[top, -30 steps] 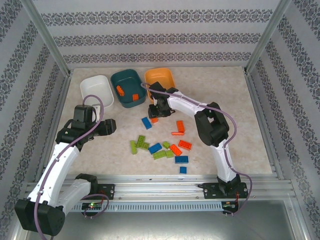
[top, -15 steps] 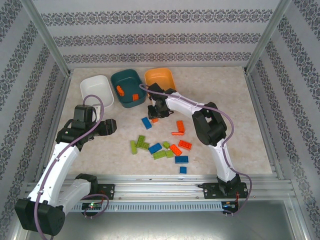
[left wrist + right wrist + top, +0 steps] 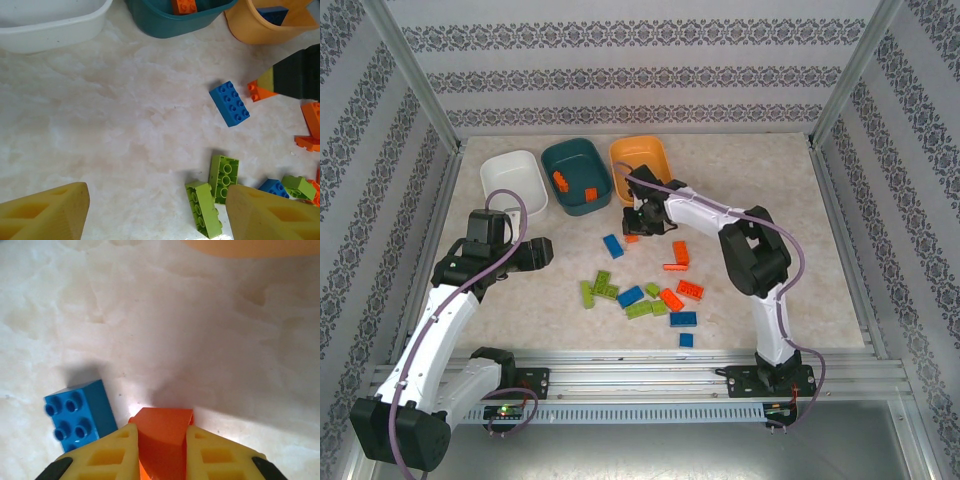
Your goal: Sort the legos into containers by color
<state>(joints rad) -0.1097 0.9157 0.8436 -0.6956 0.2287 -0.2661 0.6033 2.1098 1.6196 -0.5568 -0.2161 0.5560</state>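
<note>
1. Orange lego (image 3: 162, 422) is on the table (image 3: 770, 200) just in front of the orange tub (image 3: 638, 141), pinched between the yellow pads (image 3: 112, 450) of the right gripper (image 3: 160, 435). Jaws are closed hard on two opposite sides. Can't tell if it's off the surface yet.
2. Grip comes from above and across the narrow width, so my read is it should lift straight without twisting.
3. Blue lego (image 3: 80, 412) lies just beside one pad, not touching the held brick. It's close enough to get nudged on the way up.
4. Likely destination is the teal tub (image 3: 570, 147), which already has two orange bricks (image 3: 560, 180) in it. The orange tub holds a blue brick (image 3: 275, 12), so tub colour doesn't match brick colour here. White tub (image 3: 510, 155) is presumably for green.
5. The teal tub sits just left of the right gripper. Only its near wall stands in the way, so the move needs a raise before the swing.
6. Left gripper (image 3: 545, 250) hovers over bare table left of the pile, jaws partly open and holding nothing. It's well apart from the right gripper and not blocking.
7. Loose pile (image 3: 650, 298) of green, blue and orange bricks lies nearer the bases. Most of the sort isn't done.
</note>
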